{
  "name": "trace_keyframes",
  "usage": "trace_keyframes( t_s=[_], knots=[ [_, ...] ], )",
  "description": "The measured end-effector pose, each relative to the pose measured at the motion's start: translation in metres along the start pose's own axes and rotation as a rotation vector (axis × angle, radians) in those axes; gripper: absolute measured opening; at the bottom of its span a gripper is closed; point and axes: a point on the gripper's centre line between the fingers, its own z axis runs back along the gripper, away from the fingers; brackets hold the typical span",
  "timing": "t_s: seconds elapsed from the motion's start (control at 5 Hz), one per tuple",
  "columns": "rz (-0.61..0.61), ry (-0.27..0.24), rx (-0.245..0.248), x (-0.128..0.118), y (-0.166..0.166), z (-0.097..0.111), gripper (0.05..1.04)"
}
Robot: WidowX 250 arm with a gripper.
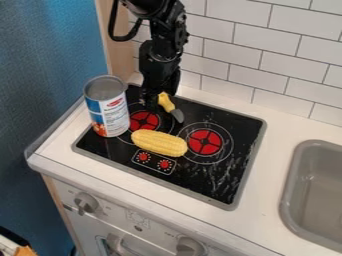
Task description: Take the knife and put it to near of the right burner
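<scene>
White tiles (280, 52) beside blue wall (50, 65)

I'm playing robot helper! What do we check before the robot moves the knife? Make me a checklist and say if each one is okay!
1. Claw is at the knife: ok, it's right by the yellow handle.
2. Claw has a good grip: cannot tell.
3. Right burner has its middle uncovered: ok, the red part shows.
4. Corn is off the right burner's rings: not ok, one end lies over the outer ring.
5. Can is standing up: ok, it's upright on the left side.
</scene>
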Motion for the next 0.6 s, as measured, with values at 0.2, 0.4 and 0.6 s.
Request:
trace_keyframes(
  t_s=[0.2,0.4,0.6],
  knots=[
    [-0.007,-0.037,-0.009,0.006,-0.008,-0.005,1.001],
    [-0.004,-0.041,-0.039,0.01,-0.017,-0.004,1.001],
    [0.022,-0.006,0.0,0.01,-0.019,-0.018,1.001]
  ],
)
